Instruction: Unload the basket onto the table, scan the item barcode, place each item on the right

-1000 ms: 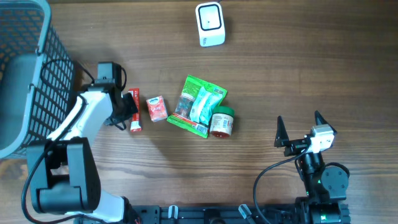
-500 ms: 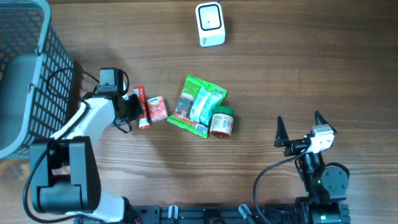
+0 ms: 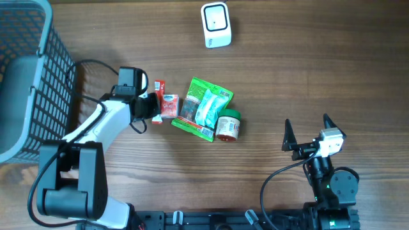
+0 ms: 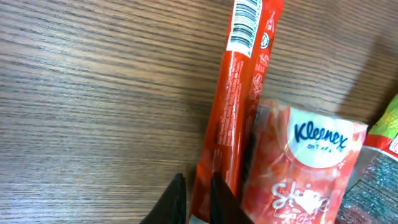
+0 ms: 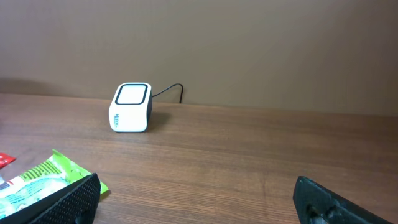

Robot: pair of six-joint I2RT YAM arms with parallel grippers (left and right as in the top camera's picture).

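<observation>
Mia: Where is the long thin red packet [image 3: 159,86]?

Tom: It is on the brown wooden worktop [image 3: 287,64], a bit toward 9 o'clock from the middle. The left pincer [image 3: 154,108] is pinching it near the end that points to 6 o'clock.

Mia: Is the pincer tight on it?

Tom: Yes. In the left wrist view the two black fingers [image 4: 177,200] are pressed close, with the red packet between them.

Mia: Can you see the black and white barcode [image 4: 244,25]?

Tom: Yes. It faces up, near the packet's 12 o'clock end.

Mia: What is next to the packet?

Tom: A small red and white tissue pack [image 3: 169,105] touches its 3 o'clock side. At 3 o'clock from that lies a shiny green plastic bag [image 3: 208,105]. A little round jar with a green lid [image 3: 228,125] lies on its side, right against the bag's 4 o'clock corner.

Mia: And the small white box scanner [image 3: 216,25]?

Tom: It stands near the 12 o'clock edge of the worktop, well apart from the red packet.

Mia: What about the right pincer [image 3: 307,121]?

Tom: It is over at 4 o'clock, well apart from all the things. It is spread wide and holds nothing.

Mia: What is the big thing at 9 o'clock?

Tom: That is a grey plastic basket with holes [image 3: 25,64], at the worktop's edge.
</observation>
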